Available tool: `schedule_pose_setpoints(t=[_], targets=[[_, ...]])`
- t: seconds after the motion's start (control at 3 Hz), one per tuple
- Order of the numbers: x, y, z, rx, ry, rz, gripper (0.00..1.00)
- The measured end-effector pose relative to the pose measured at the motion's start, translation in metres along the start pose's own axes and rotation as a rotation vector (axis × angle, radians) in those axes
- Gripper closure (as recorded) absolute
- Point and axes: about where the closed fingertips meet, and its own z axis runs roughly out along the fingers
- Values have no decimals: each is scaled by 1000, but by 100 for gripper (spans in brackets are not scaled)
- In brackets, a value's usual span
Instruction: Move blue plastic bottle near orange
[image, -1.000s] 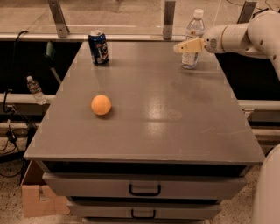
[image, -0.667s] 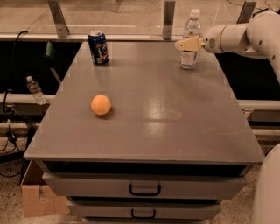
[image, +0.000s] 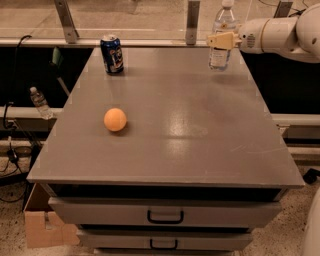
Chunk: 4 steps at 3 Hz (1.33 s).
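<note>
The blue plastic bottle (image: 220, 57), clear with a white cap, is upright at the far right of the grey table (image: 200, 150). My gripper (image: 220, 41) reaches in from the right on a white arm and is shut around the bottle's middle, covering its label. The bottle's base seems slightly above the tabletop. The orange (image: 115, 119) lies on the left part of the table, far from the bottle and nearer to me.
A short blue soda can (image: 112, 54) stands at the far left of the table. A tiny clear bottle (image: 40, 102) sits on a ledge left of the table. Drawers (image: 165, 215) are under the front edge, and a cardboard box (image: 45, 227) is on the floor.
The gripper has closed in on the bottle's middle, and both gripper and bottle now sit a little higher in view. The orange and can have not moved.
</note>
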Motion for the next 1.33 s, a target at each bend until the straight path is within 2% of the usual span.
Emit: schedule_pose_setpoints(t=[0.33, 1.0, 1.33], targets=[[-40, 39, -14, -106, -51, -42, 100], [-36, 55, -9, -172, -33, -43, 100], [-27, 91, -5, -278, -6, -77, 100]])
